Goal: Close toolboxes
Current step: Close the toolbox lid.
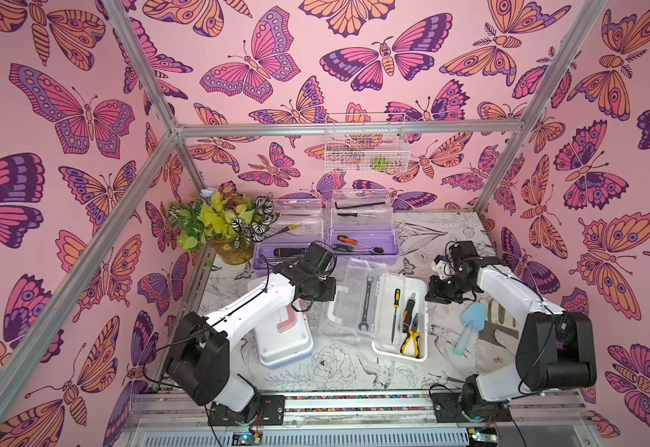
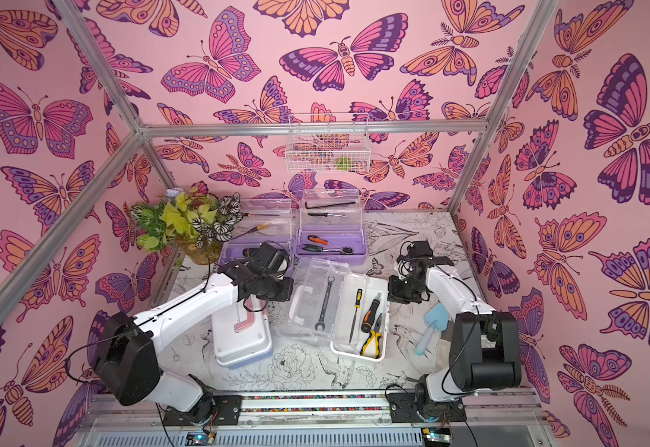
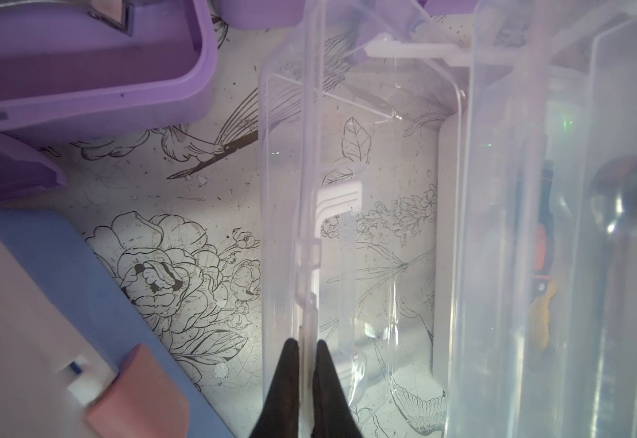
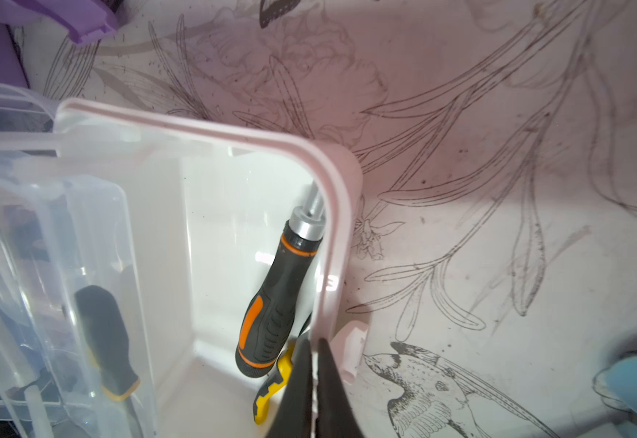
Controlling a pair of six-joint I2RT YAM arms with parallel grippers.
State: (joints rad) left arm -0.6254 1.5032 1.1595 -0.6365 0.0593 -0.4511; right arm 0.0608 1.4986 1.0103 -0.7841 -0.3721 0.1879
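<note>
- Centre of table (image 1: pixel 354 369): white toolbox (image 1: pixel 387 344), clear lid (image 1: pixel 348 309) open alongside.
- Pinches left gripper (image 3: pixel 306 343) fingers shut onto clear lid's edge.
- Pinches right gripper (image 4: pixel 314 350) fingers shut onto white toolbox rim.

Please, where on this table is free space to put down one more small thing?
Best: the table's front strip between the closed toolbox and the white toolbox. Also the far right corner beside the lilac toolbox. Crowded: centre, far left by the plant, and around the trowel.
</note>
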